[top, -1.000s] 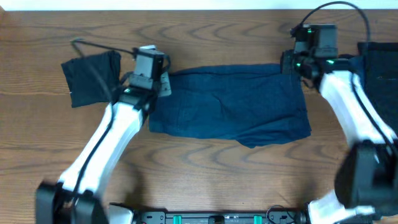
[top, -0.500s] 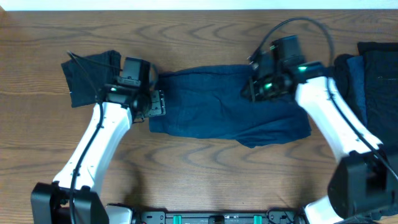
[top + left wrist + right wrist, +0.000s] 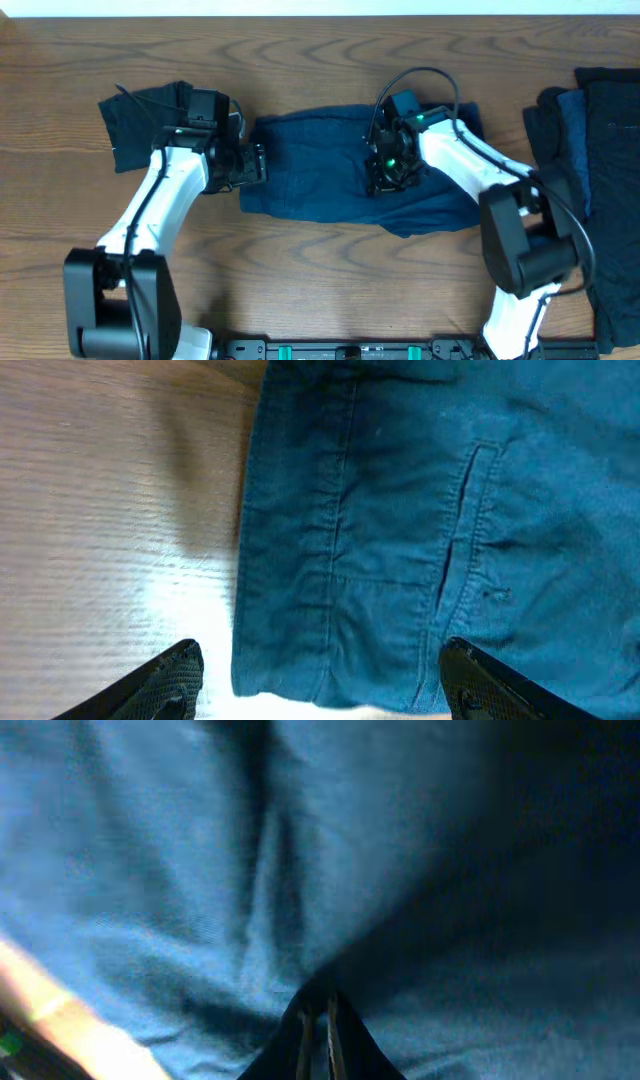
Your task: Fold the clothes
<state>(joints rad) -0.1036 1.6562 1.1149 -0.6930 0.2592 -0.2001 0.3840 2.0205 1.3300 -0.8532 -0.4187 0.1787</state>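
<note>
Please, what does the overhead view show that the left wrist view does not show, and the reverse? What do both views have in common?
Only overhead: both arms, the right gripper down on the middle of the dark blue cloth garment, a small black cloth at the far left, and a pile of dark garments at the right edge.
Only left wrist: the garment's stitched seam and pocket slit, and the left gripper open, one finger over wood, the other over cloth.
Both: the blue garment lying on the brown wooden table.
</note>
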